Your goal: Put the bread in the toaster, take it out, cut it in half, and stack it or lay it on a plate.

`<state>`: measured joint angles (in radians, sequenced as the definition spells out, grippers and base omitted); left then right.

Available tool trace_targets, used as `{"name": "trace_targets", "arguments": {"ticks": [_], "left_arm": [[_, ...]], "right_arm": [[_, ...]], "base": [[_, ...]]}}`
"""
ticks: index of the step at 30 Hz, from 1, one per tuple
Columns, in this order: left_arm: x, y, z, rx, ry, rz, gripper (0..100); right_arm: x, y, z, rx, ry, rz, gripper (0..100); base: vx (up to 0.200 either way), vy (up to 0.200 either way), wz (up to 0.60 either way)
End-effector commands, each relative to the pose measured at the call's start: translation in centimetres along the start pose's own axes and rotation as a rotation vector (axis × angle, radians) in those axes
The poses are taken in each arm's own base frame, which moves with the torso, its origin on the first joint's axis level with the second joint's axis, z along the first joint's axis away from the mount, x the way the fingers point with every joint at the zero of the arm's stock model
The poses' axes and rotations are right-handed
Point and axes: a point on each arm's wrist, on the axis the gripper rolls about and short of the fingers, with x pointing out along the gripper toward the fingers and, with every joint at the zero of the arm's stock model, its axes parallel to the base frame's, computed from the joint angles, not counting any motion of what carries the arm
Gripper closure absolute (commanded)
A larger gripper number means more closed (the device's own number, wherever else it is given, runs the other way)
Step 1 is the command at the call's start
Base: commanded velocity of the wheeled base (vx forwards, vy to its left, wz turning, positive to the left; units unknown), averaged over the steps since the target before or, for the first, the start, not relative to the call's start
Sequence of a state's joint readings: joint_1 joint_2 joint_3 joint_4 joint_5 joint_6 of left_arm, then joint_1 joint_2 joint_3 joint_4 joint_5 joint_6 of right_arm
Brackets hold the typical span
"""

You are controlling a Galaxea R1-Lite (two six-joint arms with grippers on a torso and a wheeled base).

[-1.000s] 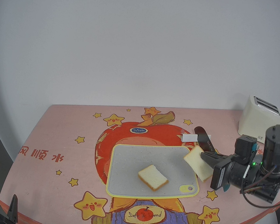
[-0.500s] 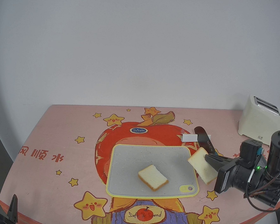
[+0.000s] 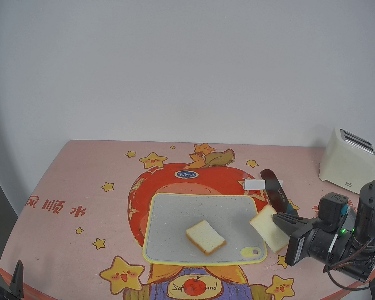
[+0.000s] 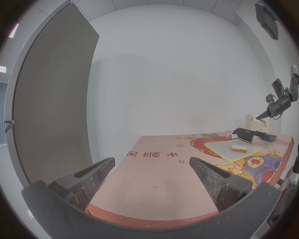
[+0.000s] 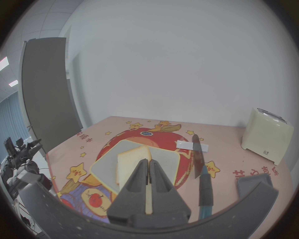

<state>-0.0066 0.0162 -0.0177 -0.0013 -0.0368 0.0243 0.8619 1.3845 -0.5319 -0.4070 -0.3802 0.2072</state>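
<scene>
Right end effector (image 3: 279, 217) grips a bread slice (image 3: 267, 229) near the cutting board (image 3: 174, 211).

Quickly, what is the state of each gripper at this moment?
Left gripper: open, holding nothing.
Right gripper: shut on a bread slice.

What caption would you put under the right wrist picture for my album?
Right gripper pinching a bread slice near the cutting board, with the knife and toaster nearby.
</scene>
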Motion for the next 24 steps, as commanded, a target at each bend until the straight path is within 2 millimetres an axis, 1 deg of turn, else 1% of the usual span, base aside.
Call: {"name": "trace_targets", "arguments": {"ticks": [1,17,24], "left_arm": [[0.13,-0.01,-0.49,0.000,0.018,0.000,0],[0.13,-0.01,-0.49,-0.002,0.018,0.000,0],[0.13,-0.01,-0.49,-0.002,0.018,0.002,0]], "right_arm": [[0.15,0.04,-0.11,-0.004,0.006,-0.001,100],[0.14,0.05,-0.18,-0.006,0.009,-0.004,100],[0.14,-0.02,-0.25,-0.015,0.006,-0.030,100]], "base": [[0.000,-0.200,0.00],[0.000,-0.200,0.00],[0.000,-0.200,0.00]]}}
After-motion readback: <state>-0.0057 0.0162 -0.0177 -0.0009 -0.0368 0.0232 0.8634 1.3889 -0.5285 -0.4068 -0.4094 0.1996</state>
